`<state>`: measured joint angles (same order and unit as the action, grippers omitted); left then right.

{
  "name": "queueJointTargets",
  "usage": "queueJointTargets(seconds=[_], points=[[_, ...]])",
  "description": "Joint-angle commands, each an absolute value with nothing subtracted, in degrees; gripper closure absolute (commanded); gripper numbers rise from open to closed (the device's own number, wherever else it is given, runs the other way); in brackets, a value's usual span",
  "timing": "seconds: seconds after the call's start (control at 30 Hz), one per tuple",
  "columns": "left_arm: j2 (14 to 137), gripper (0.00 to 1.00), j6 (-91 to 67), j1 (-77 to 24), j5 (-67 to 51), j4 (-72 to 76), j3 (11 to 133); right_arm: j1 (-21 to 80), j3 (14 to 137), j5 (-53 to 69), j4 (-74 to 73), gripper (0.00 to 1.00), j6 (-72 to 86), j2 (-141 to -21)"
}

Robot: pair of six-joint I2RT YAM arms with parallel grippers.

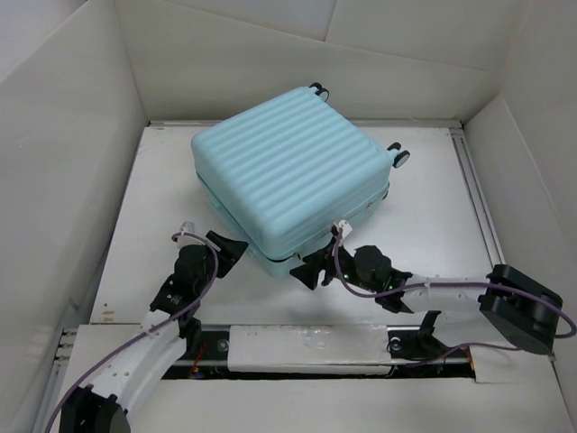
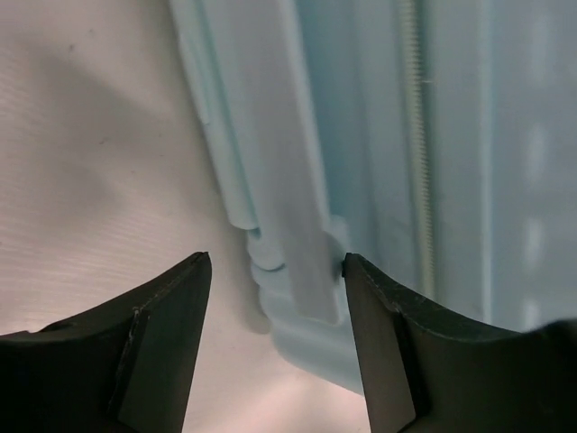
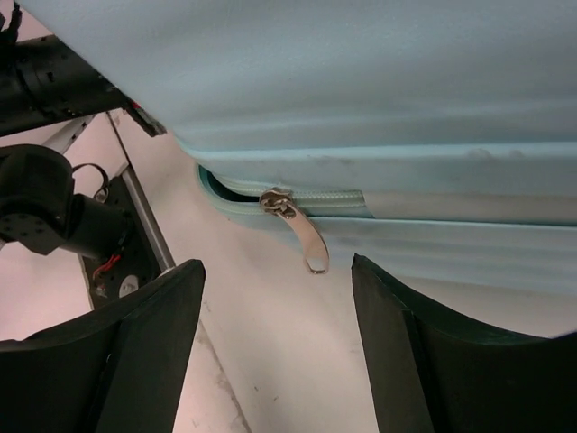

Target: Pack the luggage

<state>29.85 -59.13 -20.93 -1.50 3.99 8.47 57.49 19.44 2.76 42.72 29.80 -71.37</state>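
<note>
The luggage (image 1: 288,176), a pale aqua ribbed hard-shell suitcase, lies flat and closed on the white table, its caster wheels (image 1: 398,155) at the far right. My left gripper (image 1: 236,247) is open at the suitcase's near-left edge; its wrist view shows the shell's corner (image 2: 306,298) between the open fingers. My right gripper (image 1: 311,268) is open at the near corner. In its wrist view a silver zipper pull (image 3: 302,234) hangs from the partly open zipper seam (image 3: 234,191), just beyond the fingertips (image 3: 180,280), untouched.
White walls (image 1: 63,135) enclose the table on the left, back and right. A metal rail (image 1: 478,198) runs along the table's right side. The arm bases and a slot with cables (image 1: 297,347) lie along the near edge.
</note>
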Motion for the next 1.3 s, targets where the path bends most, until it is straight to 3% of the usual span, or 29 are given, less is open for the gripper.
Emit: queueJointTargets(seconds=[0.0, 0.27, 0.47, 0.57, 0.63, 0.67, 0.8, 1.03, 1.27], points=[[33.6, 0.45, -57.7, -21.2, -0.2, 9.4, 10.4, 56.9, 22.1, 4.9, 49.5, 0.28, 27.9, -73.9], [36.8, 0.55, -55.0, -20.7, -0.2, 17.1, 10.4, 56.9, 22.2, 6.2, 59.3, 0.4, 29.2, -80.5], [42.3, 0.64, -52.9, -20.1, -0.2, 18.4, 11.1, 56.9, 20.9, 6.2, 68.5, 0.61, 31.1, -82.6], [43.3, 0.76, -52.4, -18.9, -1.5, 21.8, 9.5, 57.4, 20.9, 5.0, 69.8, 0.73, 31.1, -83.3], [43.3, 0.91, -52.4, -18.9, -3.9, 24.6, 8.4, 57.9, 20.9, 2.8, 69.8, 0.81, 31.1, -83.3], [43.3, 1.0, -52.4, -18.9, -4.5, 24.6, 8.3, 57.9, 20.9, 1.7, 67.2, 0.88, 31.1, -82.1], [42.5, 1.0, -51.9, -19.7, -8.0, 27.3, 7.0, 60.0, 20.9, -4.3, 54.5, 1.0, 31.1, -75.7], [45.2, 1.0, -55.1, -27.0, -6.9, 34.3, 6.4, 64.4, 24.2, -12.7, 21.9, 1.0, 31.1, -58.5], [51.6, 1.0, -57.1, -34.0, -1.9, 38.9, 8.1, 73.5, 33.7, -13.3, 5.7, 1.0, 33.7, -62.3]])
